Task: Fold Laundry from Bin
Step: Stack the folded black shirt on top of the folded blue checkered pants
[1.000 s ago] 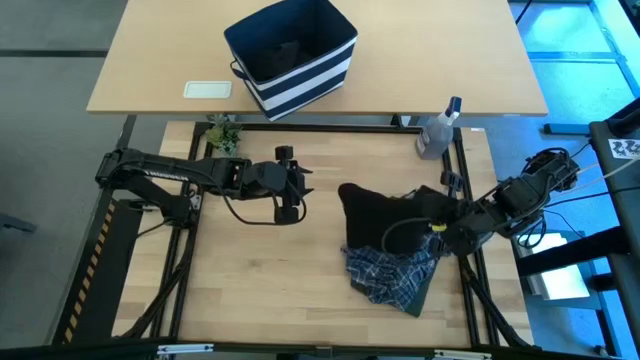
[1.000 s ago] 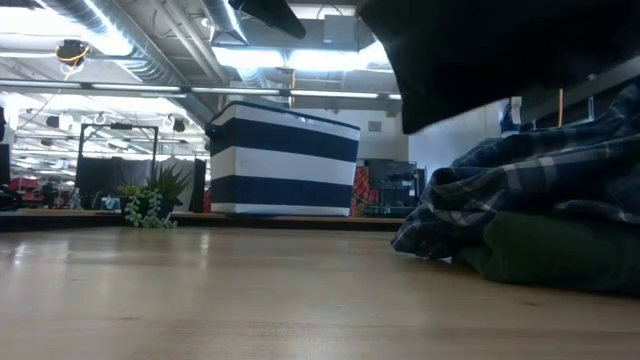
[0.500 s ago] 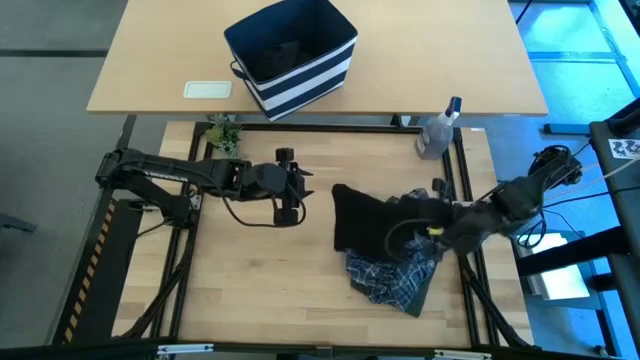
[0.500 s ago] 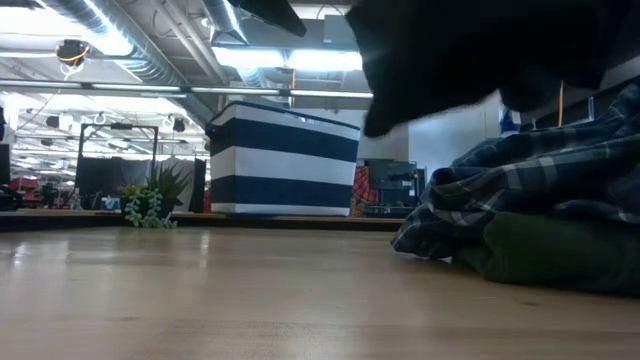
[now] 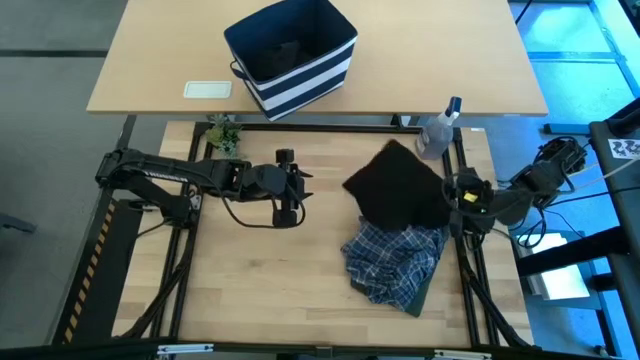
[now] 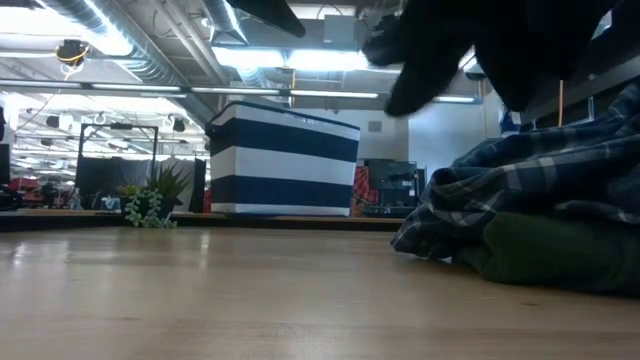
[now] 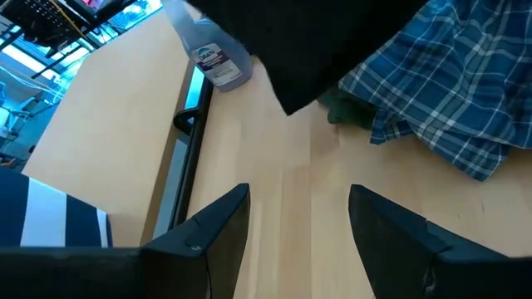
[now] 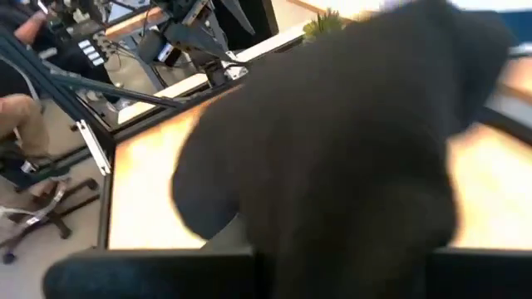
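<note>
A black garment [image 5: 398, 185] hangs in the air from my right gripper [image 5: 456, 196], which is shut on it above the table's right side. In the low view the garment [image 6: 480, 40] is clear of the pile below. That pile is a blue-and-white plaid shirt [image 5: 393, 258] lying on a dark olive-green garment [image 5: 424, 292], which lies on the table. My left gripper [image 5: 298, 190] is open and empty at mid-table, left of the pile; its fingers show apart in the left wrist view [image 7: 291, 241]. The striped navy bin [image 5: 291, 55] stands on the far table. My right gripper holds the black garment by its right-hand end [image 5: 442, 200], coming from the table's right side. In the right wrist view the cloth [image 8: 349, 241] bunches over the fingers and hides the contact. The garment is lifted clear of the pile and hangs slack, stretching left and far from the gripper.
A clear spray bottle [image 5: 438, 130] stands at the table's far right edge, close to the black garment. A small plant [image 5: 224, 133] sits at the far left. A white card [image 5: 208, 89] lies on the far table. Bare wood lies left of the pile.
My right gripper has moved slightly toward the table's far right, still shut on the black garment. The garment, which draped over the plaid pile, has swung up and toward the far edge and now uncovers the plaid shirt.
</note>
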Controlling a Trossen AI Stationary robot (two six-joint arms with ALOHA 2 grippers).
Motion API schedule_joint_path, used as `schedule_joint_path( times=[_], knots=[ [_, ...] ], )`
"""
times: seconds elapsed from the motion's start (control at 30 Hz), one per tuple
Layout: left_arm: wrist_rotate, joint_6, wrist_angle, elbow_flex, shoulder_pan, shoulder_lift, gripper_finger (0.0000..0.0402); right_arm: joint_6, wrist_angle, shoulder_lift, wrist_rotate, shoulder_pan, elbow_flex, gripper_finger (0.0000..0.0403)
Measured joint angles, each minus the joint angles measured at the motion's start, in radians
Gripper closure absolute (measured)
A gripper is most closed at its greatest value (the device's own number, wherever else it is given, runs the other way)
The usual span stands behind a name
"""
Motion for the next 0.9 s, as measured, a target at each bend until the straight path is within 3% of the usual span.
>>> schedule_joint_path(
  times=[0.17,0.37,0.6,0.9],
  knots=[
    [0.0,-0.001,-0.001,0.0,0.0,0.0,0.0202,0.023,0.084,-0.003,-0.072,-0.001,-0.006,0.0362],
    [0.0,-0.008,-0.001,0.0,0.0,0.0,0.0202,-0.123,0.38,0.034,-0.133,0.0,-0.006,0.0362],
    [0.0,-0.01,-0.001,0.0,-0.006,0.0,0.0202,-0.299,0.574,0.134,0.053,0.0,-0.024,0.0362],
    [-0.001,-0.001,-0.002,0.0,-0.027,0.0,0.0202,-0.338,0.977,0.075,0.088,0.0,-0.317,0.0362]
  ],
)
